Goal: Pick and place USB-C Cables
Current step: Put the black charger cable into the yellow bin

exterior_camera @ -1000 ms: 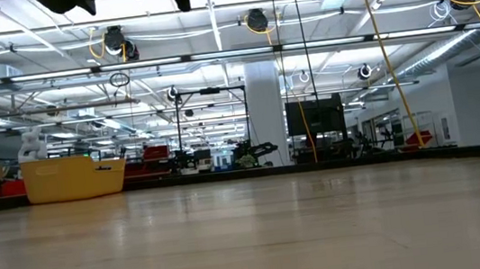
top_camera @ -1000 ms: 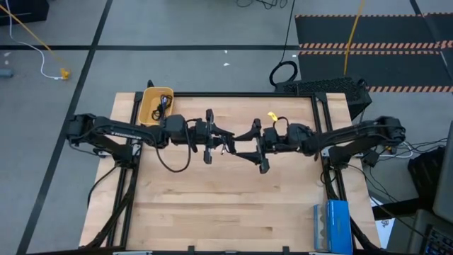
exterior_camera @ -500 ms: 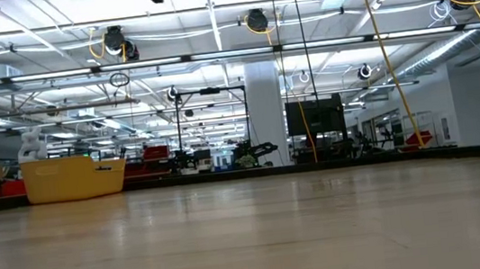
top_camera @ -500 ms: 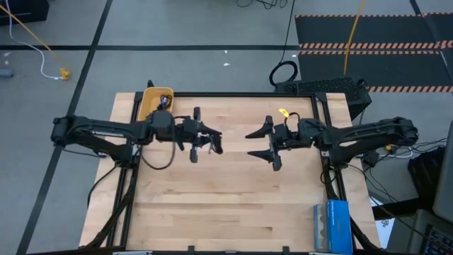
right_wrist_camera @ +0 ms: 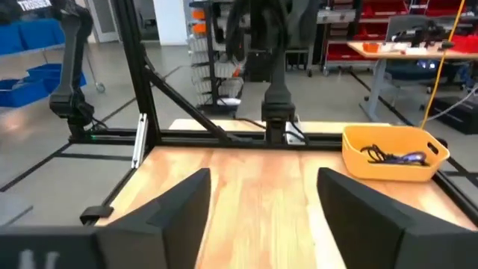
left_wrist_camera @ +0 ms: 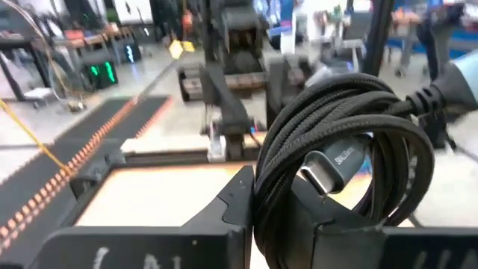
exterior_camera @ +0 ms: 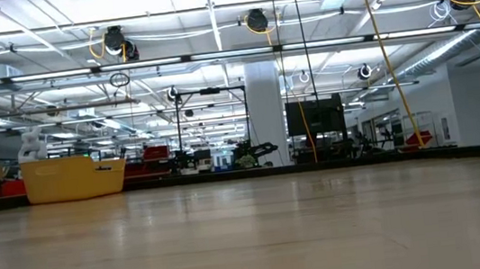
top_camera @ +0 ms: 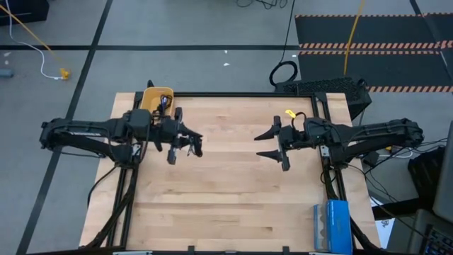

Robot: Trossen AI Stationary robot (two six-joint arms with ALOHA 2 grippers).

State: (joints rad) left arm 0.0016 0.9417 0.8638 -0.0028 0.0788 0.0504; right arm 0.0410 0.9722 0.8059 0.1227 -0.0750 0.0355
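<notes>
My left gripper (top_camera: 192, 144) is over the table's left half, just near of the yellow bin (top_camera: 156, 103) in the far-left corner, and is shut on a black USB-C cable wound in a small coil (left_wrist_camera: 336, 134) with a silver plug (left_wrist_camera: 328, 168). In the bin lie a black cable and a blue-purple one (right_wrist_camera: 394, 156), seen in the right wrist view. My right gripper (top_camera: 263, 144) hangs open and empty over the table's right half, fingers pointing toward the left arm. In the low view only the bin (exterior_camera: 73, 179) shows on the table. My left gripper pinches the coiled black cable between its two fingers (left_wrist_camera: 224, 217), across the bundled strands at one side of the coil (left_wrist_camera: 272, 198). The fingers reach out roughly level toward the table's right. The coil is lifted clear of the table and stands out past the fingertips.
A blue box (top_camera: 331, 225) lies at the table's near-right corner. A black frame (top_camera: 241, 94) runs along the table's far edge. A thick black cable loop (top_camera: 283, 73) and a yellow cord (top_camera: 352, 35) are on the floor beyond. The wooden tabletop (top_camera: 226, 198) stretches between and in front of the arms.
Both arms have drawn apart from the table's middle, where their grippers stood close together. My left gripper has moved toward the left edge and the yellow bin, carrying the coiled cable. My right gripper has backed toward the right edge, open.
</notes>
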